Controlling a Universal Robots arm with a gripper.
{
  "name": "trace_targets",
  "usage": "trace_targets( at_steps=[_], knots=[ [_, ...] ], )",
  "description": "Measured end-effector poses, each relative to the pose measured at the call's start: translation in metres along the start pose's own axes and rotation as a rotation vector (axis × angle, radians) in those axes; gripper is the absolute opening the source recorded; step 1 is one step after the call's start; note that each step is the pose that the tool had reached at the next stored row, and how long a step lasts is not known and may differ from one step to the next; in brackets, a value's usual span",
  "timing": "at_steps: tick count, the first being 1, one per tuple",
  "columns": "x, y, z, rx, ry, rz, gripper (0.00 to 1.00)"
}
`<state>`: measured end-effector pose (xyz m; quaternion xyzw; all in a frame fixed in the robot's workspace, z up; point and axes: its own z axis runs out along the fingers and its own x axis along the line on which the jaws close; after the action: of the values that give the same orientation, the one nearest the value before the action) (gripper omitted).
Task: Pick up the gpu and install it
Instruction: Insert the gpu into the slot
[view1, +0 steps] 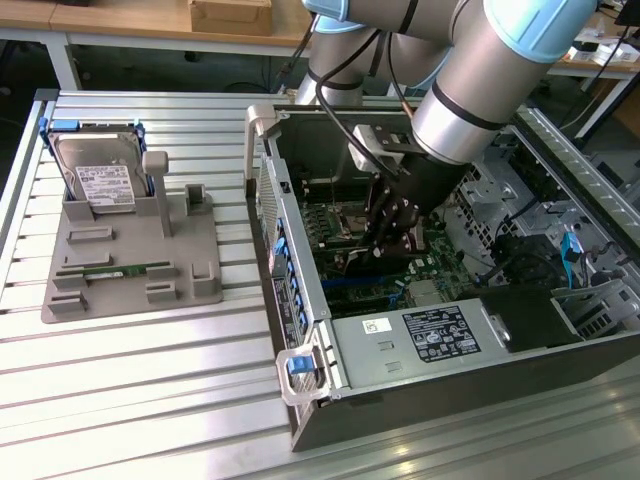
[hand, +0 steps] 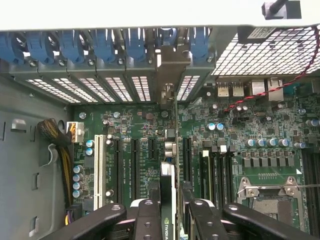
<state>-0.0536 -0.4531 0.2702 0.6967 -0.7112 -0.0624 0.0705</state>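
Inside the case (view1: 300, 300), end effector (hand: 172, 210) clamping gpu (hand: 168, 190) edge-on, bracket toward rear slots (hand: 120, 87)

One gpu (hand: 168, 190), one hard drive (view1: 100, 180), one memory stick (view1: 115, 271).

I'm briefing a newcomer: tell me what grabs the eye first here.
The arm plunging into the open computer case dominates, its pincer holding the gpu edge-on above the motherboard, the bracket up at the rear slots. Next comes the row of blue clips along that rear wall. On the exterior view's left, a grey tray holds a hard drive.
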Motion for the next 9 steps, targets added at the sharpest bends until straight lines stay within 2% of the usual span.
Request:
trace_targets(
  at_steps=[9],
  knots=[
    [0.0000, -0.0006, 0.0033, 0.0000, 0.0004, 0.000, 0.27]
  ],
)
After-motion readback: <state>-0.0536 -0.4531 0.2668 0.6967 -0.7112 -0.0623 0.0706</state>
